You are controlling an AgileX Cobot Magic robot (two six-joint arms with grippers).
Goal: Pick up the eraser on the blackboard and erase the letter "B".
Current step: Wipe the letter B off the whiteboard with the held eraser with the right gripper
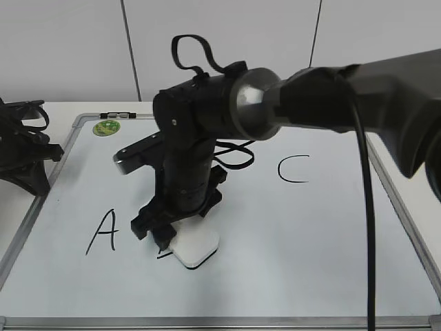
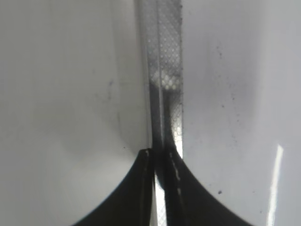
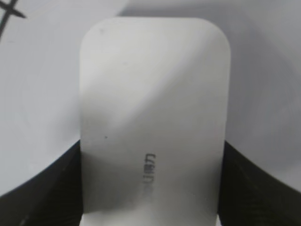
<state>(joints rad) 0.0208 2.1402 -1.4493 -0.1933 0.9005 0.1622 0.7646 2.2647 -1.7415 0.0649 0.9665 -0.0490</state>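
The blackboard [image 1: 310,234] lies flat on the table, with a black "A" [image 1: 103,231] and "C" [image 1: 293,169] on it. The white eraser [image 1: 198,247] rests on the board between them, at the front. My right gripper [image 1: 178,238] reaches across from the right and is shut on the eraser [image 3: 153,108]; both fingers press its long sides. The letter "B" is almost wholly hidden under the gripper and eraser; one short black stroke [image 1: 164,254] shows at the eraser's left. My left gripper [image 2: 160,157] is shut and empty over the board's silver frame [image 2: 164,70].
A small green round sticker [image 1: 107,127] sits at the board's back left corner. The left arm [image 1: 27,148] rests by the board's left edge. A black letter stroke [image 3: 9,14] shows at the upper left of the right wrist view.
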